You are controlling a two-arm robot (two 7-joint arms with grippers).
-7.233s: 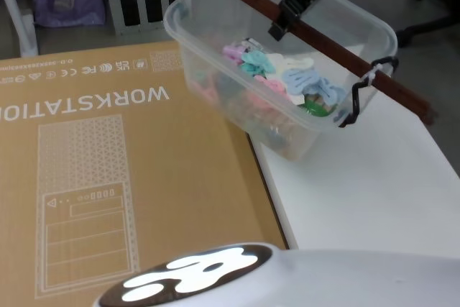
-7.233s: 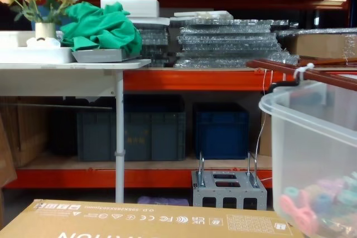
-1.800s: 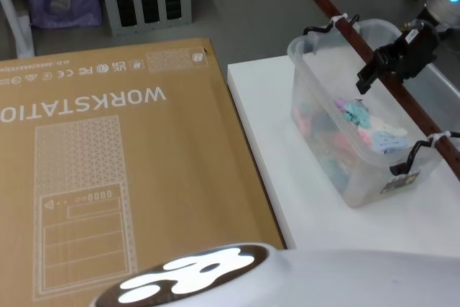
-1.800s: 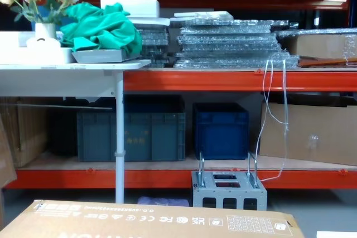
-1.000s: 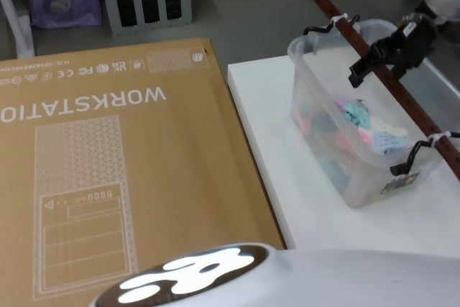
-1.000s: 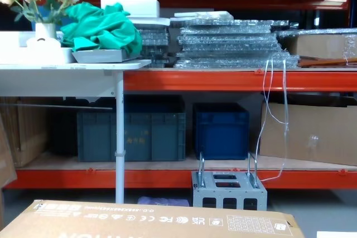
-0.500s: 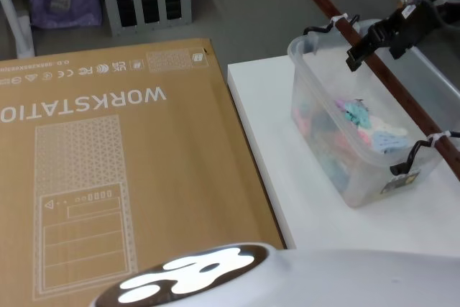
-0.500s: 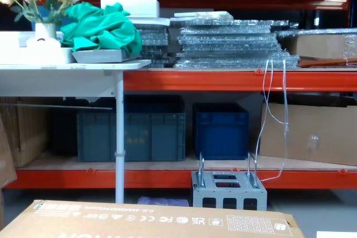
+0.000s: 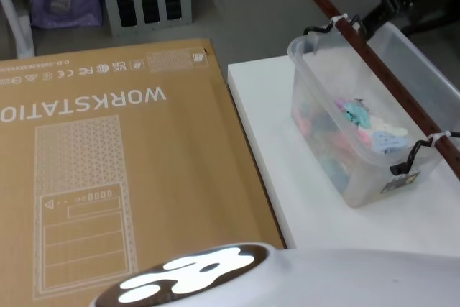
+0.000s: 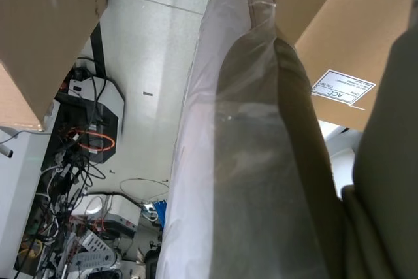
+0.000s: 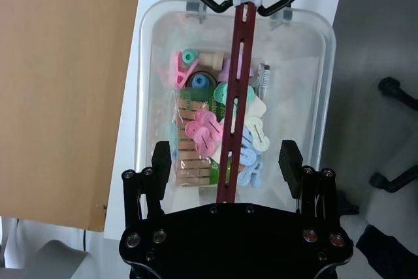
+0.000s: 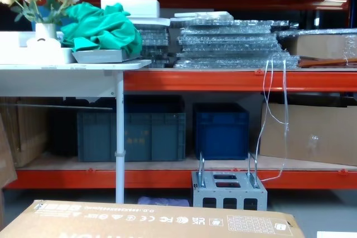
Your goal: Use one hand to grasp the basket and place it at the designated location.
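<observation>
The basket (image 9: 310, 47) is a clear frosted bin resting on the white table (image 9: 287, 177), right of the cardboard box. Its reddish-brown bar handle (image 9: 388, 77) runs lengthwise, tied on with white zip ties. Colourful clips (image 9: 363, 124) lie inside. My right gripper (image 9: 377, 14) hangs above and behind the basket's far end, apart from the handle. Seen from the right wrist, the basket (image 11: 147, 63) lies below the open right gripper (image 11: 226, 161), whose black fingers (image 11: 161, 161) stand wide on either side of the handle (image 11: 241, 44) without touching it.
A large cardboard box (image 9: 108, 163) printed WORKSTATION lies left of the table. A grey metal frame (image 12: 228, 189) stands on the floor before shelves with blue crates (image 12: 220, 129).
The basket went from hanging over the box edge to resting on the table. The right gripper has let go of the handle and risen up and back toward the far right.
</observation>
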